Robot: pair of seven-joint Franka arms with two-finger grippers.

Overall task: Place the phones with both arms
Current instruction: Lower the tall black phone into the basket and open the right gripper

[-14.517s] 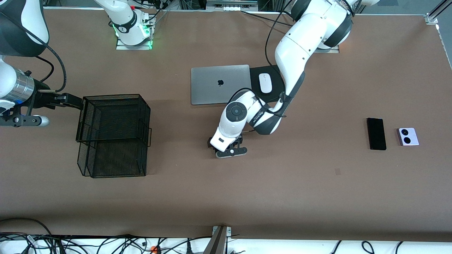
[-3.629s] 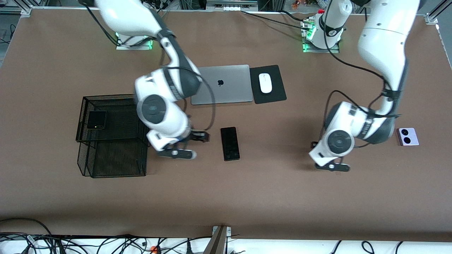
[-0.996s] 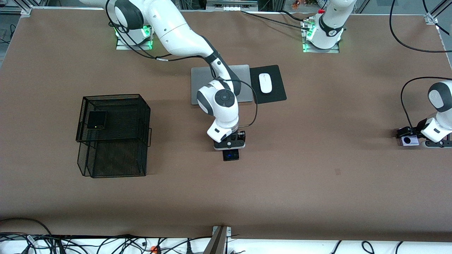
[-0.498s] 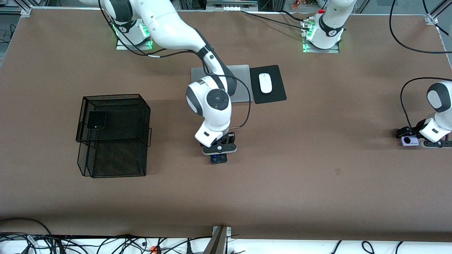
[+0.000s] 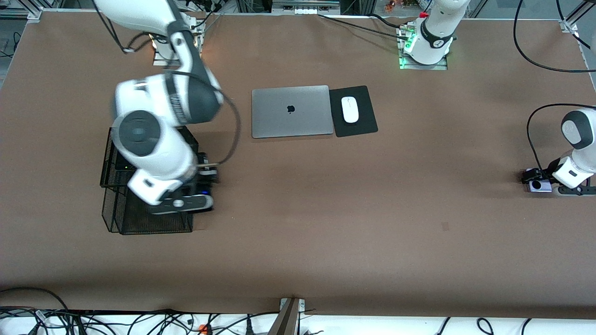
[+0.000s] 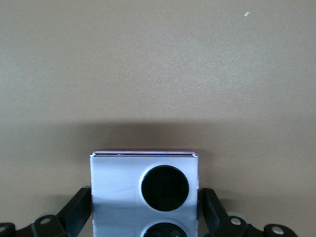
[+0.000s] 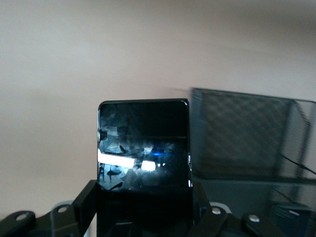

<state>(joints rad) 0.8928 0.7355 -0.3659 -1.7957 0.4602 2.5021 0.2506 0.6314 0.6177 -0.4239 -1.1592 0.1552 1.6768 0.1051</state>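
My right gripper is shut on the long slim black phone. It holds that phone in the air over the edge of the black mesh basket. The right arm covers most of the basket's upper tier, so the black folded phone is hidden. At the left arm's end of the table the lilac-white phone lies flat. My left gripper is down around it, open, with one finger close on each side.
A closed silver laptop lies beside a black mouse pad that carries a white mouse, farther from the front camera than the table's middle. Cables run along the table's near edge.
My right arm has swung from the table's middle to the basket, carrying the slim black phone with it. The left gripper has moved to the lilac phone.
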